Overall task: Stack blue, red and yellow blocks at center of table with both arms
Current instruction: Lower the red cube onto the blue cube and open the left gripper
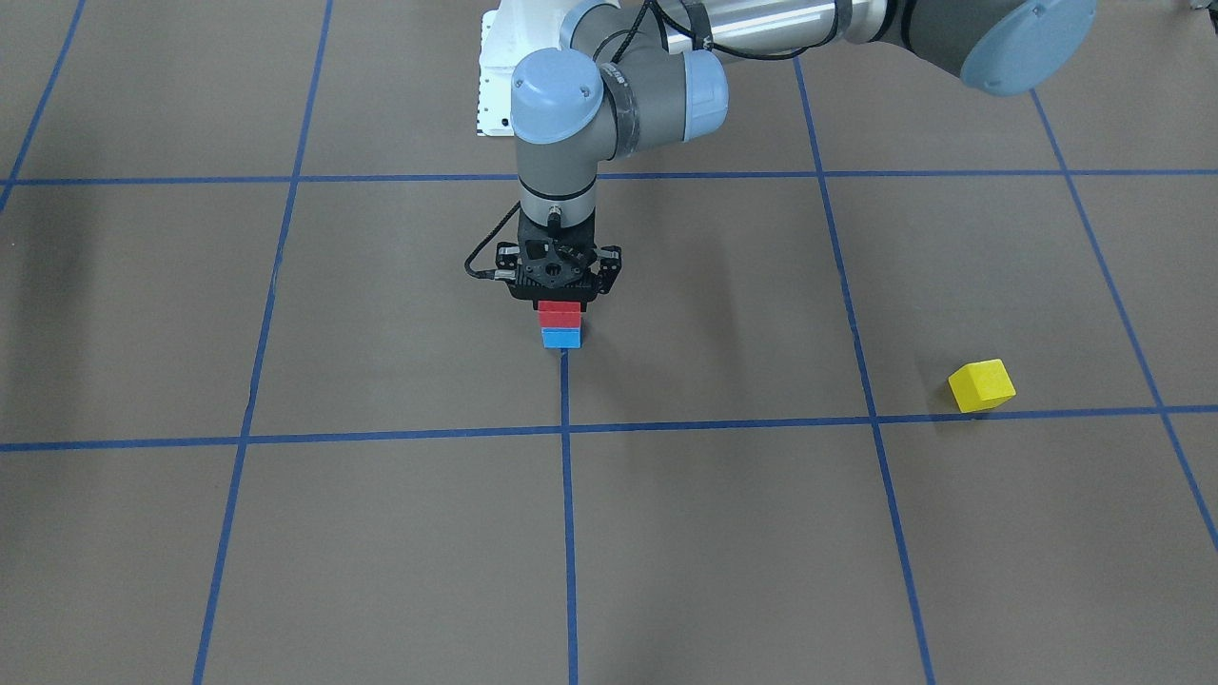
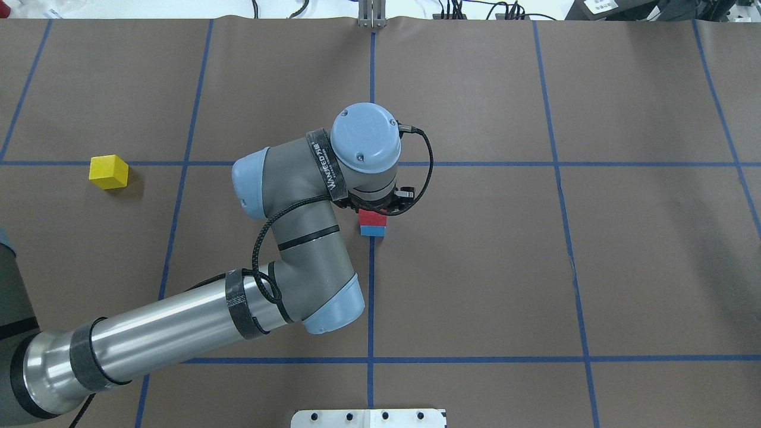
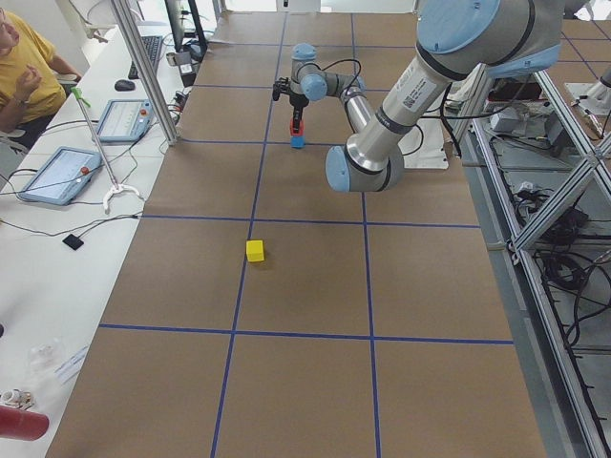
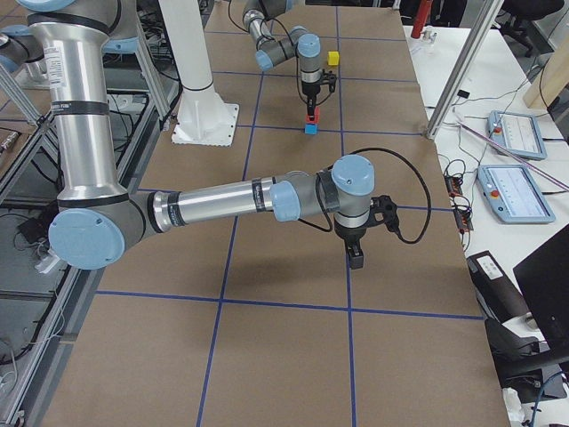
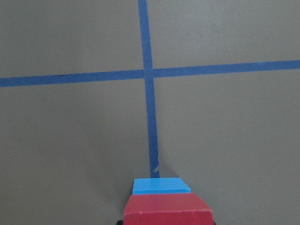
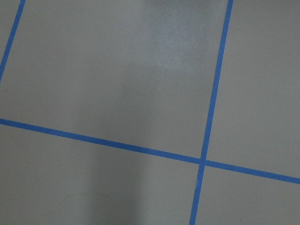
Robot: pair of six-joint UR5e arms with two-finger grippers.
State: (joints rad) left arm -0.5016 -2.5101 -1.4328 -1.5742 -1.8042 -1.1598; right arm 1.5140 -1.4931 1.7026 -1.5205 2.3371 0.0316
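Presently the left end effector (image 1: 560, 297) is set straight down upon the red block (image 1: 559, 317), which is seated squarely on the blue block (image 1: 561, 338) at the middle of the desk (image 1: 761, 523), at the end of a blue tape line (image 1: 565, 400). The red block is still pinched between the fingers. Two of the three tiers are thus judged to be in place, and only the yellow block (image 1: 981, 384) is left to be added. It is found alone on the robot's left side of the desk, well apart from the stack and a little farther from the robot's base than the stack is. Being a cube, it offers no long axis, though its faces are turned slightly off the tape grid. The right end effector (image 4: 356, 258) is seen only in the right side view, well above bare desk on the opposite side of the stack, and whether it is open or closed cannot be told. The left arm is therefore judged much the nearer, and a sideways reach to the robot's left would be called for.
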